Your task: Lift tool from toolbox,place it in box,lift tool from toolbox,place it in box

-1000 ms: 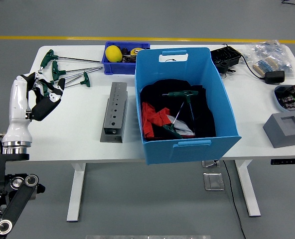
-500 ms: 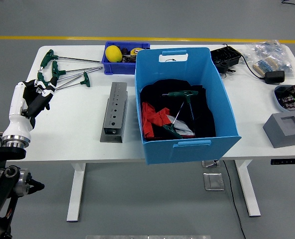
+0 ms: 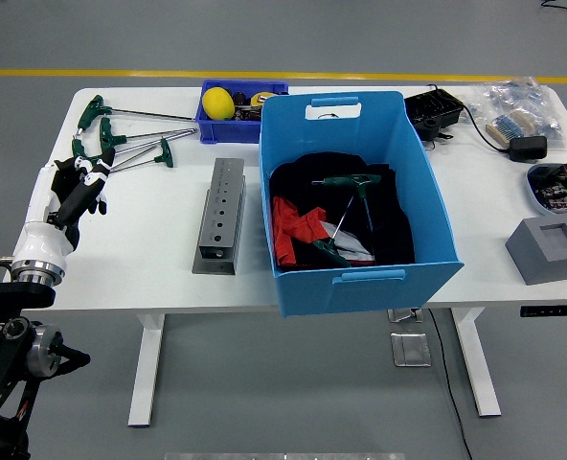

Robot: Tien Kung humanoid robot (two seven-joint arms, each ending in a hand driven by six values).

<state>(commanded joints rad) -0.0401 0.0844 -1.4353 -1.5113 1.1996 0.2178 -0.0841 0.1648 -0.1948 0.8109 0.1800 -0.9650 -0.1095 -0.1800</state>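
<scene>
Several green T-handle wrenches lie on the white table at its far left. A grey metal tool holder stands beside a large blue box. Two green T-handle wrenches lie inside the box on black and red cloth. My left hand hovers at the table's left edge, just in front of the wrench handles. Its fingers are relaxed and hold nothing. My right arm is out of view.
A small blue bin with a yellow ball sits at the back. On the right stand a black device, a black charger, a bowl and a grey foam block.
My left hand has dropped lower and turned side-on. It still sits near the wrench handles at the table's left edge. Nothing else moved.
</scene>
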